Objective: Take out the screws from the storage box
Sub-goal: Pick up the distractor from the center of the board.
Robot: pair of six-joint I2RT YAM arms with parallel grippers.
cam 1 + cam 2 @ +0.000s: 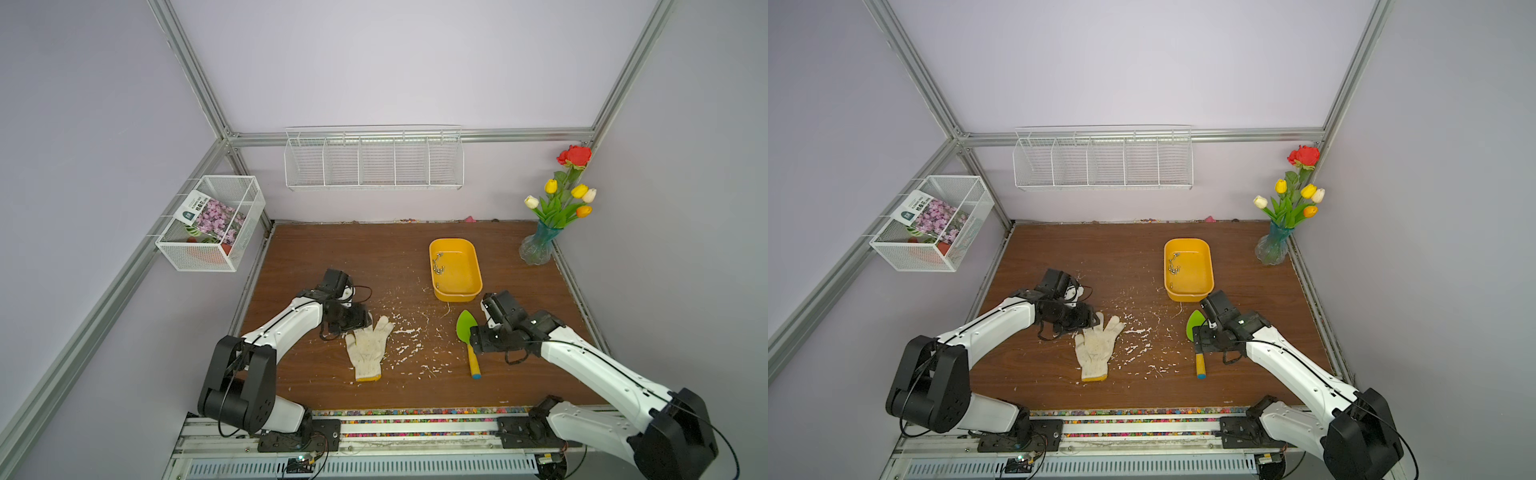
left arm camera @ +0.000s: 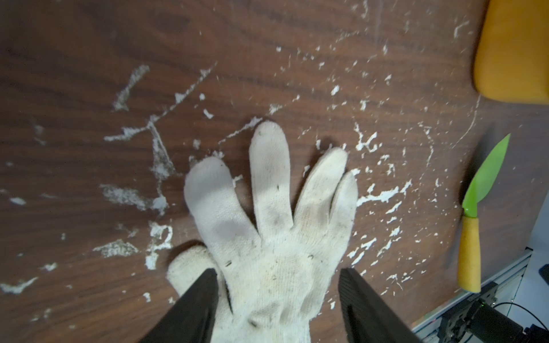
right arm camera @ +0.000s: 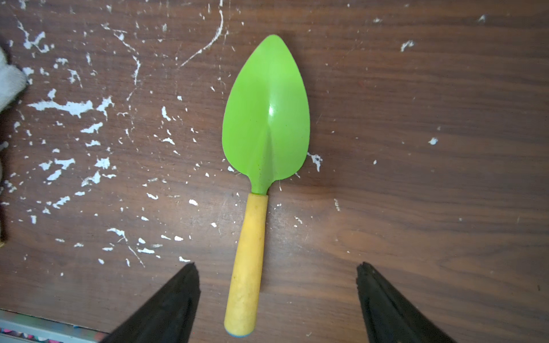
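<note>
The yellow storage box [image 1: 462, 284] [image 1: 1196, 282] stands right of the table's middle, with several small grey screws [image 1: 438, 264] [image 1: 1173, 266] bunched along its left inner side. My left gripper [image 2: 279, 271] [image 1: 368, 322] is open low over a dirty white glove [image 2: 276, 225] [image 1: 368, 347], one finger on the glove's thumb side and one past its far edge. My right gripper [image 3: 277, 265] [image 1: 473, 337] is open astride the yellow handle of a green trowel [image 3: 266, 118] [image 1: 466, 326], just in front of the box. Neither gripper is at the box.
White flecks [image 1: 409, 332] litter the brown table between glove and trowel. A vase of flowers [image 1: 538, 245] stands at the back right corner. Wire baskets hang on the left wall [image 1: 212, 224] and back wall [image 1: 374, 160]. A metal rail [image 1: 415, 428] runs along the front.
</note>
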